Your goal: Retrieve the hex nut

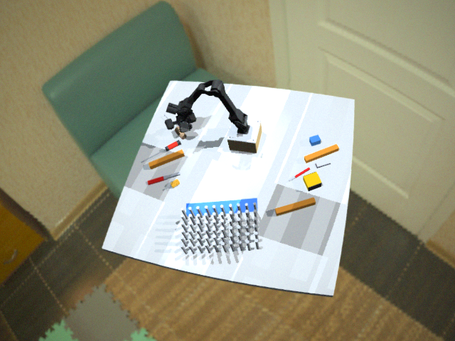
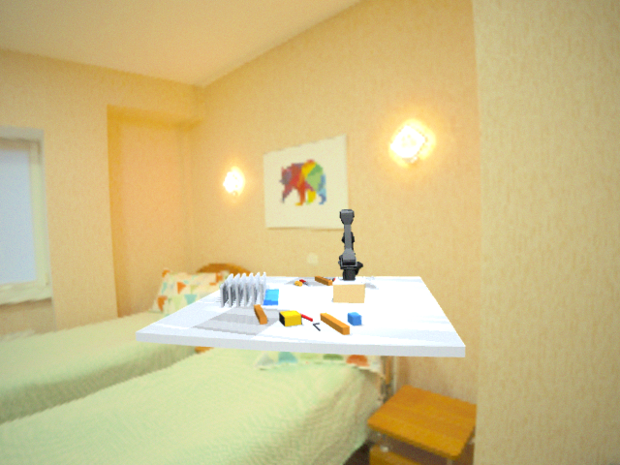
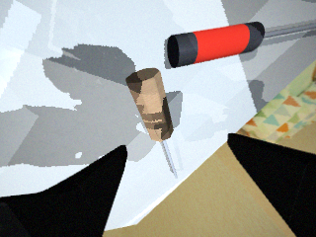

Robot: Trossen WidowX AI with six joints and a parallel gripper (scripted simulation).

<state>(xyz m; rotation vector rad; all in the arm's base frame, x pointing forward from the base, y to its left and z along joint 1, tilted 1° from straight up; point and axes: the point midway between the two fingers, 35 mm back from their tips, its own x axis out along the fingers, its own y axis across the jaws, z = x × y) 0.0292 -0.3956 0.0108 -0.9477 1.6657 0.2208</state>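
My gripper (image 1: pixel 177 126) (image 3: pixel 175 143) is open and empty near the table's back-left edge. A wooden-handled tool (image 1: pixel 180 133) (image 3: pixel 154 106) lies by it; in the wrist view its thin shaft points toward the table edge, between the spread fingers. A red-and-black-handled tool (image 1: pixel 173 145) (image 3: pixel 222 43) with a long thin shaft lies close by. Several standing metal spacers (image 1: pixel 208 212) (image 2: pixel 243 290) form a dense field at the front. The blue taped strip (image 1: pixel 248 201) (image 2: pixel 271 296) runs along the field's side nearest the robot base. I cannot make out the nut.
Orange bars (image 1: pixel 166 159) (image 1: pixel 321 153) (image 1: pixel 295 206) lie on both sides. A red-handled tool (image 1: pixel 156 180) and a small orange item (image 1: pixel 175 182) lie left. A thin red tool (image 1: pixel 302 172), a hex key (image 1: pixel 323 165), a yellow block (image 1: pixel 312 180) and a blue block (image 1: pixel 315 140) lie right.
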